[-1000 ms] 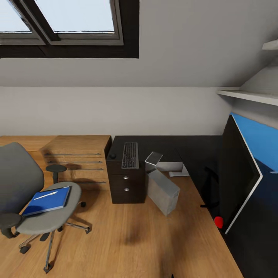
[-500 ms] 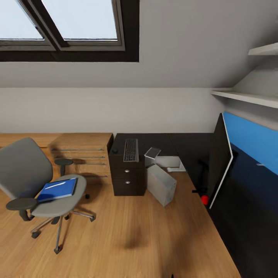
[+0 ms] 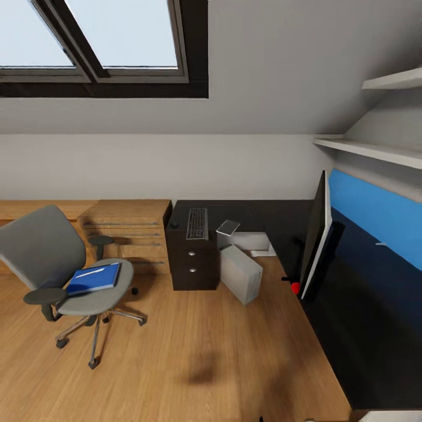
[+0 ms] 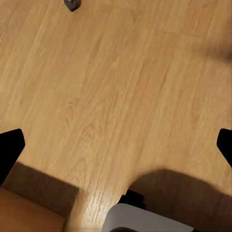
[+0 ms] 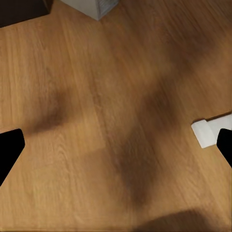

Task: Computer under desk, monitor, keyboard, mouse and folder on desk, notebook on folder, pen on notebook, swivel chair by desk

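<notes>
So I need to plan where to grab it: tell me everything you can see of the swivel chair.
The swivel chair is grey and upholstered, with a tall rounded back, black oval armrests and a chrome five-star base on dark wheels. It stands upright on the wood floor, apart from the desk, near the low wood cabinets. The blue folder lies flat on its seat, with a thin pale stick on top.

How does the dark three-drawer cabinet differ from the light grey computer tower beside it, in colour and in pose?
The dark three-drawer cabinet is almost black, while the light grey boxy computer tower is pale. The cabinet stands square to the back wall; the tower is turned at an angle to it. The cabinet carries a slim silver-grey keyboard and a small dark mouse on top; the tower's top is bare. Both stand on the light wood floor.
</notes>
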Tool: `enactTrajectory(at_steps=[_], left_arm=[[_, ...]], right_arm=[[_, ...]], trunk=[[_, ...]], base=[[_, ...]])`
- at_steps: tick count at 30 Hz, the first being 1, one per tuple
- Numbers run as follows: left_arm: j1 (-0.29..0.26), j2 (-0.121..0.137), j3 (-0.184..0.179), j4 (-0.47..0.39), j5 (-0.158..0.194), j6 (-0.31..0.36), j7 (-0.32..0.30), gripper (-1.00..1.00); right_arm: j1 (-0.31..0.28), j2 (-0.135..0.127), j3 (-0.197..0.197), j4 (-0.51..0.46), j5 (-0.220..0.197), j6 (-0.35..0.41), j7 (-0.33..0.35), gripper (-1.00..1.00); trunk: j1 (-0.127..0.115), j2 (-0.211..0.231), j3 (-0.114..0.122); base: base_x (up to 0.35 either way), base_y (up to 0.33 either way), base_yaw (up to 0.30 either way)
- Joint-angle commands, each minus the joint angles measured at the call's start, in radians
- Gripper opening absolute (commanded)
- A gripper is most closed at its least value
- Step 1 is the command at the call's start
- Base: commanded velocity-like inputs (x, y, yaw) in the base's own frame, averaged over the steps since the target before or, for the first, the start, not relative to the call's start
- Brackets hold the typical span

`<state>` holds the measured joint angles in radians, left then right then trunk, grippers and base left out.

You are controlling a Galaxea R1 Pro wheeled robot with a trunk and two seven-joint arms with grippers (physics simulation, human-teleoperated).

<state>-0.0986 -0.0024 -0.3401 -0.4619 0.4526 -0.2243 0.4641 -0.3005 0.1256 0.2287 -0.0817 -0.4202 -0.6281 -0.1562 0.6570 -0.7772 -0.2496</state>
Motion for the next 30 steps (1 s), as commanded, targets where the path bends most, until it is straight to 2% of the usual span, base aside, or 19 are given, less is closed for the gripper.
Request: enactTrajectory(at_steps=[1,8,12,14,16,17,18,19,24,25,28,30], left_arm=[[-0.001,0.001,-0.008,0.0,0.011,-0.006,0.006,1.0],[-0.001,0.002,-0.01,-0.001,0.011,0.0,0.007,1.0],[-0.001,0.002,-0.01,-0.032,0.011,0.004,0.006,1.0],[-0.001,0.0,-0.01,-0.162,0.009,0.049,0.007,1.0],[-0.001,0.001,-0.009,-0.233,0.009,0.096,0.008,1.0],[-0.001,0.002,-0.005,-0.315,0.008,0.163,0.009,1.0],[-0.001,0.002,-0.002,-0.36,0.008,0.203,0.01,1.0],[-0.001,0.002,0.012,-0.455,0.008,0.29,0.01,1.0],[-0.001,0.0,0.079,-0.699,0.007,0.509,0.011,1.0],[-0.001,-0.001,0.105,-0.791,0.007,0.584,0.011,1.0],[-0.001,-0.002,0.131,-0.916,0.008,0.679,0.011,1.0],[-0.001,-0.002,0.141,-0.979,0.008,0.726,0.011,1.0]], right_arm=[[-0.001,0.0,0.009,0.0,-0.001,-0.002,-0.006,1.0],[-0.002,0.001,0.011,-0.007,0.031,-0.004,-0.006,1.0],[-0.002,0.008,0.019,-0.059,0.049,-0.004,-0.007,1.0],[-0.002,0.013,0.022,-0.221,0.057,0.013,-0.016,1.0],[-0.001,0.013,0.022,-0.289,0.059,0.04,-0.022,1.0],[-0.001,0.012,0.021,-0.366,0.061,0.091,-0.033,1.0],[-0.001,0.011,0.02,-0.409,0.062,0.126,-0.042,1.0],[-0.001,0.009,0.019,-0.504,0.064,0.215,-0.067,1.0],[-0.001,-0.005,0.016,-0.774,0.068,0.503,-0.161,1.0],[0.0,-0.018,0.015,-0.879,0.069,0.623,-0.206,1.0],[0.0,-0.042,0.011,-1.026,0.069,0.783,-0.263,1.0],[0.0,-0.06,0.009,-1.111,0.068,0.859,-0.288,1.0]], trunk=[[-0.004,0.006,0.002],[-0.031,0.055,0.024],[-0.046,0.083,0.036],[-0.054,0.097,0.043],[-0.061,0.111,0.049],[-0.065,0.118,0.052],[-0.069,0.125,0.055],[-0.073,0.132,0.058],[-0.084,0.153,0.068],[-0.084,0.153,0.068],[-0.084,0.153,0.068],[-0.084,0.153,0.068]], base=[[-0.019,-0.007,0.0],[-0.006,-0.002,0.0],[-0.001,0.0,0.0],[0.0,0.0,0.0],[0.0,0.0,0.0],[0.0,0.0,0.0],[0.0,0.0,0.0],[0.0,0.0,0.0],[0.0,0.0,0.0],[0.0,0.0,0.0],[0.0,0.0,0.0],[0.0,0.0,0.0]])
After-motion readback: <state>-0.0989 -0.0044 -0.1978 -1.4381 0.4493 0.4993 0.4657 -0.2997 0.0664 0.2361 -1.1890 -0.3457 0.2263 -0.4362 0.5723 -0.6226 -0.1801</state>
